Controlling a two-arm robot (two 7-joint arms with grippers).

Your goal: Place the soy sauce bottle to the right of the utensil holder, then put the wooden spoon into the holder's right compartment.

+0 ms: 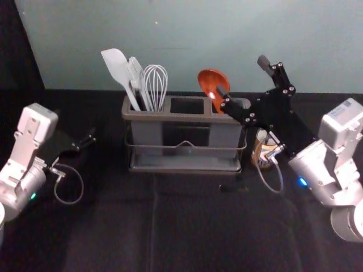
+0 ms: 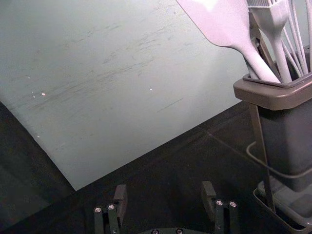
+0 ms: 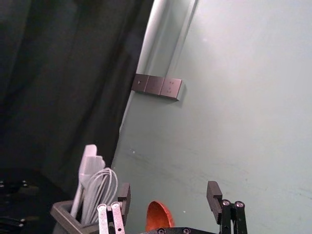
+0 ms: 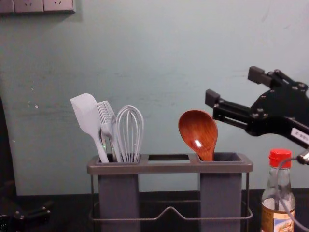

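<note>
Wooden spoon (image 4: 198,133): holder's right compartment, handle hidden
Soy sauce bottle (image 4: 277,198): right of utensil holder (image 4: 169,167), top hidden in head view
Right gripper (image 4: 233,86): released, raised near spoon
Left gripper (image 1: 89,139): spread, left of holder

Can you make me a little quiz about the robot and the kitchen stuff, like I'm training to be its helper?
1. Pick one: which part of the utensil holder is the wooden spoon standing in?
A) left compartment
B) middle opening
C) right compartment

2. True or false: the right gripper is open and not holding the wooden spoon.

3. Fill in the missing word: the soy sauce bottle, standing to the right of the utensil holder, has a ____ cap.

Key: 1. C; 2. true; 3. red
</note>
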